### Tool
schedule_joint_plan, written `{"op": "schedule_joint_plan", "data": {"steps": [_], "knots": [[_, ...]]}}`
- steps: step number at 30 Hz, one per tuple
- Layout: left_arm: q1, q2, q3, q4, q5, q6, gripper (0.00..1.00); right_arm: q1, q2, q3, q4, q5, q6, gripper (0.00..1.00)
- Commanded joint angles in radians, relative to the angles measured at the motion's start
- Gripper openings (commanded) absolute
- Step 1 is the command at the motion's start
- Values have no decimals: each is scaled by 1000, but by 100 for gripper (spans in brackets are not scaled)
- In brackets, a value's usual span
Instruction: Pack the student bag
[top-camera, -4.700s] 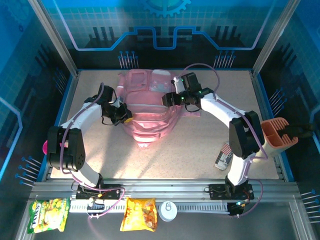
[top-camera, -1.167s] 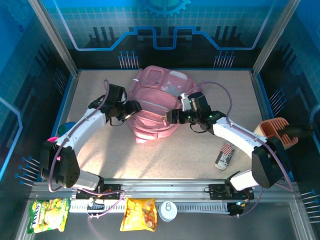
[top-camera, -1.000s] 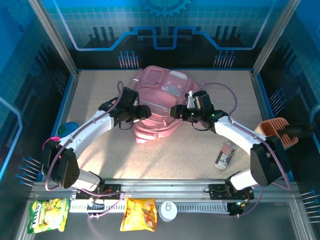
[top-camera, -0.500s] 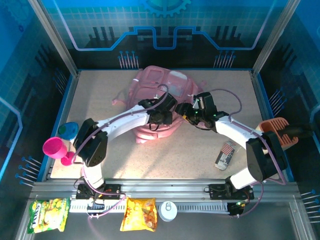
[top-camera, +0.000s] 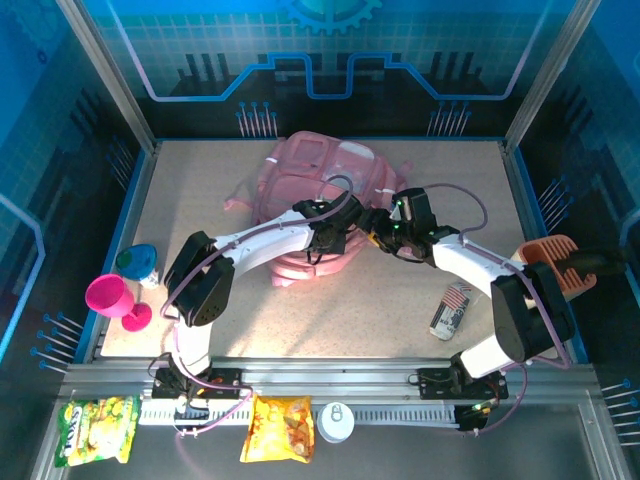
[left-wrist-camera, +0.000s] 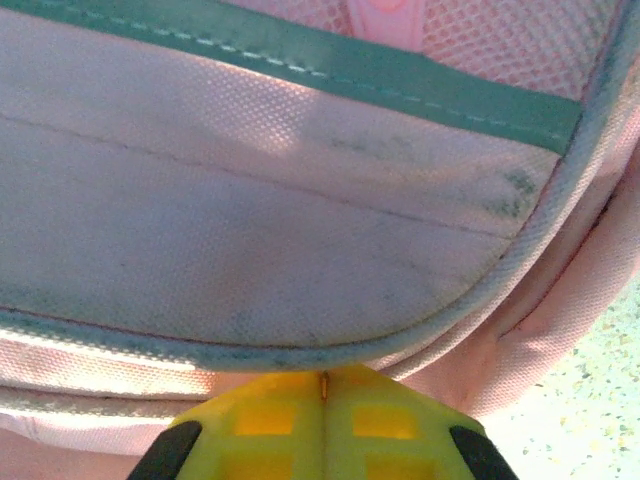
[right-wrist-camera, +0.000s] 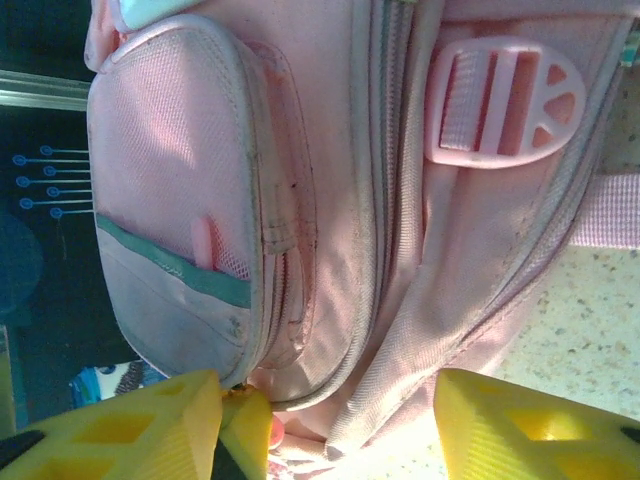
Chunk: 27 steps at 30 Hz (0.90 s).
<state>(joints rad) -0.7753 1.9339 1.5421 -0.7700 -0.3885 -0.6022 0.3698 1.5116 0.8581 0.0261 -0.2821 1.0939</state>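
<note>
The student bag, a soft pink backpack, lies at the table's middle back. Close up I see its whitish front pocket with a teal band and its zips and buckle. My left gripper has reached across to the bag's near right corner. Its yellow fingertips are pressed shut at the pocket's rim on a thin gold-brown tab, seemingly a zip pull. My right gripper is open right beside it, and its fingers straddle the bag's lower edge with nothing gripped.
A pink goblet and a blue-green item sit at the left edge. An orange holder and a striped pack are at the right. Snack bags and a white lid lie in front of the rail.
My left arm swung right across the bag's front to its right corner and shut there. The right gripper edged toward it and narrowed a little. The bag shifted slightly.
</note>
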Motion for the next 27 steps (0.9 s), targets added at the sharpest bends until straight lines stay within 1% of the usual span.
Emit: {"op": "schedule_joint_plan", "data": {"steps": [1,3,8,12,15,18,22,23,25,27], "knots": [[-5,-24,-10,26,14,33,0,-8,29,11,45,-57,74,55],[-3,-50,-35,67,39,51,0,1,44,15,75,-77,101,53],[3,-105,-87,150,110,72,0,30,109,94,111,-113,134,52],[4,-120,-98,163,121,77,0,43,168,130,134,-125,148,50],[4,-128,-109,172,122,81,0,47,210,160,120,-132,145,46],[9,-139,-120,173,115,76,0,49,244,178,106,-130,138,37],[41,-169,-157,182,103,90,0,40,266,196,65,-100,84,10],[58,-183,-173,184,100,100,0,33,263,204,36,-83,58,6],[98,-215,-213,199,102,124,0,17,249,210,-5,-49,7,3],[158,-253,-275,238,137,154,0,-5,225,205,-25,-25,-37,0]]}}
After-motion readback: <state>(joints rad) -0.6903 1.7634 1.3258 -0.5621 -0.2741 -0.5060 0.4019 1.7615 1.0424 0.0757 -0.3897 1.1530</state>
